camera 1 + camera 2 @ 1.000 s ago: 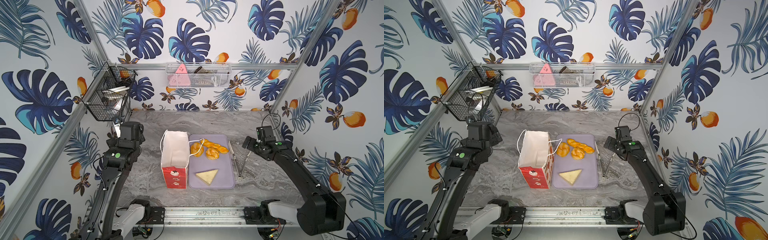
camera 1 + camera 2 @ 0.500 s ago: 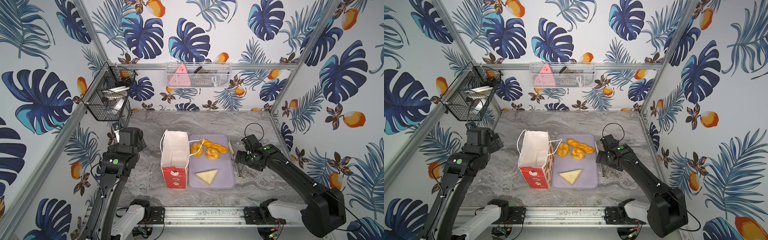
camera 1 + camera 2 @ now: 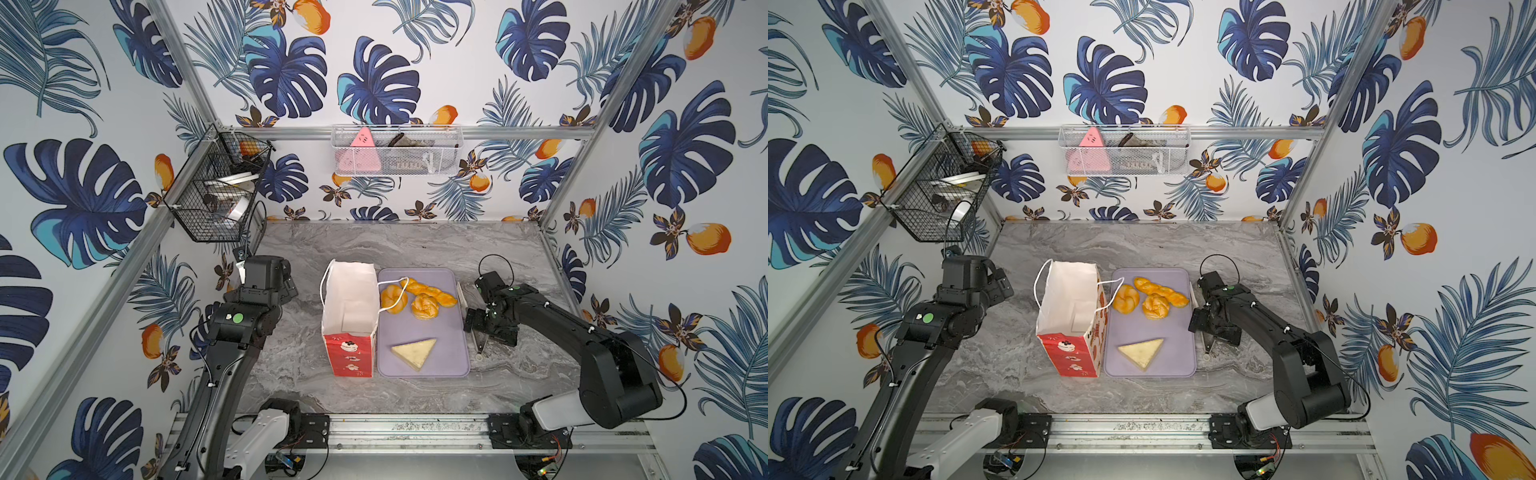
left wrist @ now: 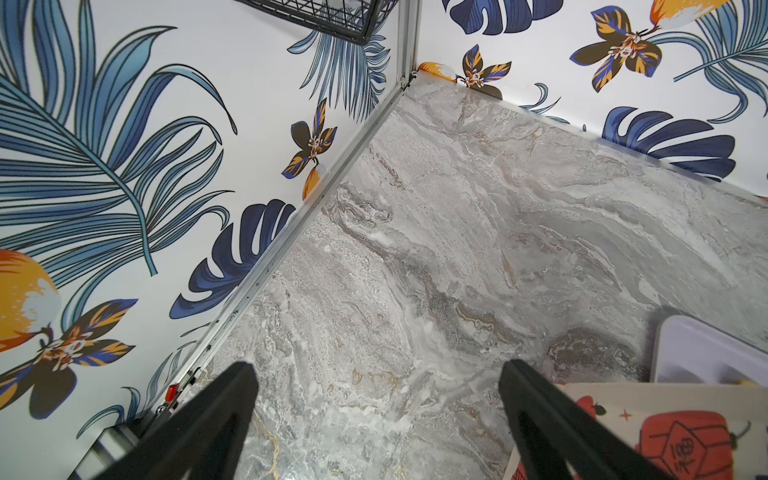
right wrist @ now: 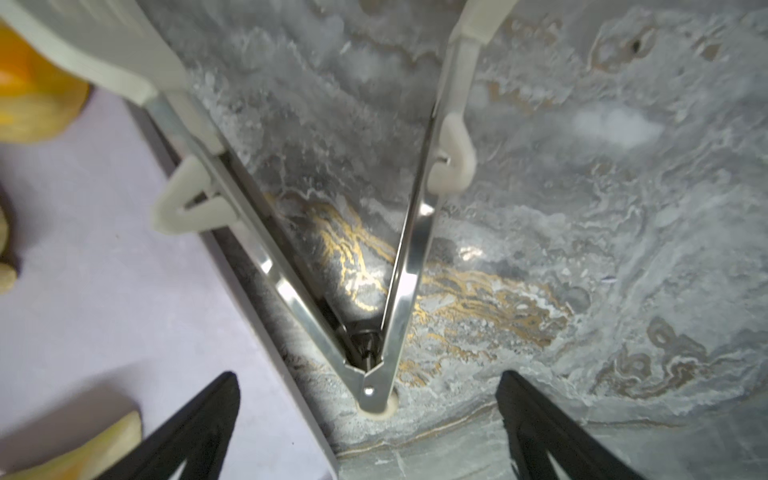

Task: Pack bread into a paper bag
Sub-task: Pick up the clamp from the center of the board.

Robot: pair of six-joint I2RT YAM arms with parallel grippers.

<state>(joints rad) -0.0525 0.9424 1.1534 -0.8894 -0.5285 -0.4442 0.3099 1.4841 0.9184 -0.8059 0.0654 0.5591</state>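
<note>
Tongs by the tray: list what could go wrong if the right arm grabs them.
1. One arm of the tongs lies along the edge of the lilac tray; the open right end effector, closing, might catch it.
2. The cord handle of the paper bag drapes over the round bun; lifting it could tug the bag over.

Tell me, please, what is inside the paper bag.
The paper bag shows only its white inner wall in both top views; its near red wall hides the bottom. The bread lies outside.

Metal tongs (image 5: 405, 270) lie splayed on the marble table (image 3: 374, 249), just beside the lilac tray (image 3: 446, 357).
</note>
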